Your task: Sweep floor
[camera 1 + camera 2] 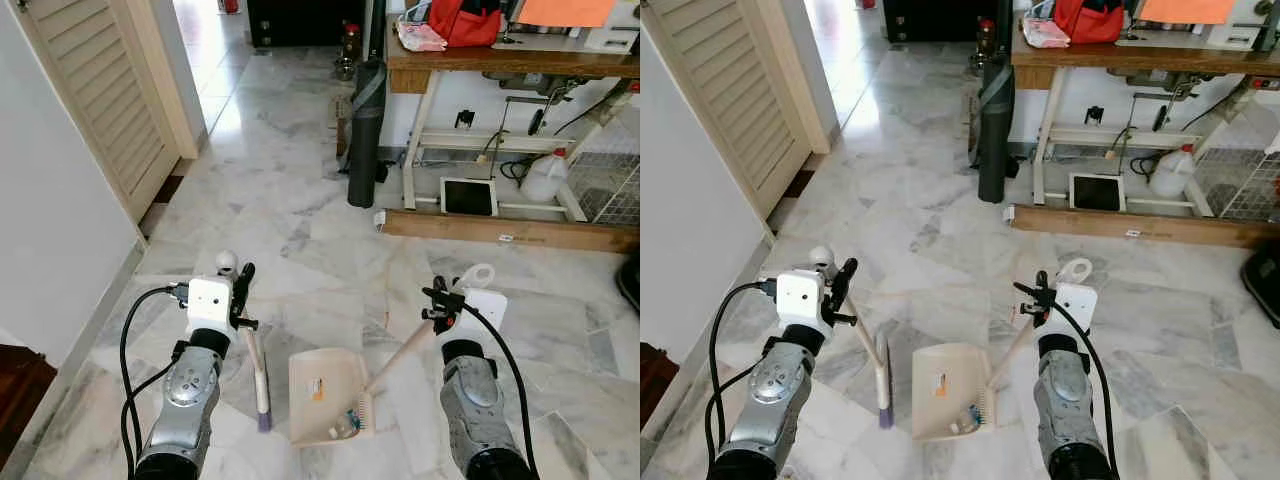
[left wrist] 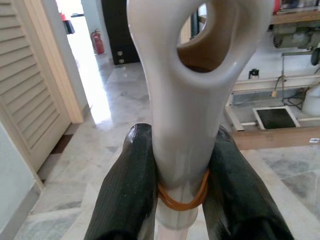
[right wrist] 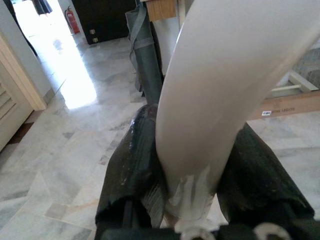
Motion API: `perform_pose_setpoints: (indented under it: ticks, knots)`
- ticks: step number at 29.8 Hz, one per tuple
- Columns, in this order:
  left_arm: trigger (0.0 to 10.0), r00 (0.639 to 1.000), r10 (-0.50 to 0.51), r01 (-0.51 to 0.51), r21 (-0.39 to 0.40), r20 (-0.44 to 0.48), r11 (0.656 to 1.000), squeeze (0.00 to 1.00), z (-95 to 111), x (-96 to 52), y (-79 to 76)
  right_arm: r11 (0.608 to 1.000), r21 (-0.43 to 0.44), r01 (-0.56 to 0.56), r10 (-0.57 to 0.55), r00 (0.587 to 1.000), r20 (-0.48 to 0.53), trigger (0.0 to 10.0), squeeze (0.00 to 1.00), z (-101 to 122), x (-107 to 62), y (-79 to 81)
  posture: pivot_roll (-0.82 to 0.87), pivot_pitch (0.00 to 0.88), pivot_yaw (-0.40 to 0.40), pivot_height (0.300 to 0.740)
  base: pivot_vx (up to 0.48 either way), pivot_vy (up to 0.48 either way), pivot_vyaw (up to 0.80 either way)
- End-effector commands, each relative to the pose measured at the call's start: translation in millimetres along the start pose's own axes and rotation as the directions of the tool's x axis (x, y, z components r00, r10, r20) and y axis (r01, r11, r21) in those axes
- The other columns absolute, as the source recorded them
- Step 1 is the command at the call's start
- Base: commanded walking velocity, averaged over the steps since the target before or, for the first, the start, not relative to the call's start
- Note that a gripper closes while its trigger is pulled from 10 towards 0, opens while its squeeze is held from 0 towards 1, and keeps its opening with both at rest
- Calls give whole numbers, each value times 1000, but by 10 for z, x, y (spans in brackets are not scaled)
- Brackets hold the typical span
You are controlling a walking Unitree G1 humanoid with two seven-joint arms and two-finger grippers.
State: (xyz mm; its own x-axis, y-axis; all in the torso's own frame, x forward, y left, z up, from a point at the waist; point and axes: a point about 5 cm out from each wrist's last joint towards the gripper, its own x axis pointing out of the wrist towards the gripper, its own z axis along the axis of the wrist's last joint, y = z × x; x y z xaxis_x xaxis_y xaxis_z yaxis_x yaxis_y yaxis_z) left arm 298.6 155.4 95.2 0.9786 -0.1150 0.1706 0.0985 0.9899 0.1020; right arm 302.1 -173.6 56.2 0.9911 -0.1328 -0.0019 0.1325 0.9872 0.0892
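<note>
The left end effector [image 1: 240,290] is grasping the brush [image 1: 258,375], whose long axis is slanting down to the marble floor [image 1: 300,220] just left of the dustpan [image 1: 325,395], which the right end effector [image 1: 440,300] is grasping by its handle.

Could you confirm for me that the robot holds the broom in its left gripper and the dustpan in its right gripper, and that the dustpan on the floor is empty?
Nearly right. The dustpan is not empty: the left eye view shows small bits of debris near its edge nearest the robot. The left gripper does hold the broom, and the right gripper holds the dustpan's handle.
</note>
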Motion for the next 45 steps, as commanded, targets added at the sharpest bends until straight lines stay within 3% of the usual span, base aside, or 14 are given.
perform_pose_setpoints:
  ticks: [1,17,36,45]
  knots:
    - [10000,999,-2,1,29,43,1000,0,46,4,29,1000,10,9,-10,999,50,10000,0,116,26,-14,34,0,10,740,0,0,0]
    - [10000,998,-41,39,28,47,999,0,71,39,-35,999,36,17,-19,999,41,10000,0,142,11,55,26,0,26,740,0,0,0]
    - [10000,998,-15,13,34,62,999,0,122,68,-16,999,39,20,-21,999,39,10000,0,218,80,90,48,0,3,740,0,0,0]
    - [10000,997,-21,19,30,72,999,0,140,81,-70,999,31,29,-30,999,34,10000,0,224,68,50,36,0,-2,740,0,0,0]
